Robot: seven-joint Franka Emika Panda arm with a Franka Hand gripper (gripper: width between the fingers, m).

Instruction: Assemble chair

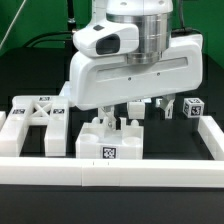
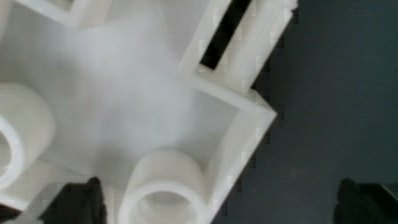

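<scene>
Exterior view is showing the blocky chair part [image 1: 108,140] standing on the desk [image 1: 170,145] just inside the front border rail [image 1: 150,172]. The X-braced panel [image 1: 38,112] is lying apart, toward the exterior view's left. The fingers [image 1: 134,108] are hanging above the part, spread wide and holding nothing. Wrist view is showing a moulded peg [image 2: 169,190] between them. Judged step: approach for pickup. The next move is calling for a straight descent, then closing on a graspable wall.

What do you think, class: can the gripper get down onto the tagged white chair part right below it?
Probably yes. The gripper hangs over the tagged white chair part with its jaws open, and the part's peg and side wall show between them; the X-braced panel lies aside, to the exterior view's left.
</scene>
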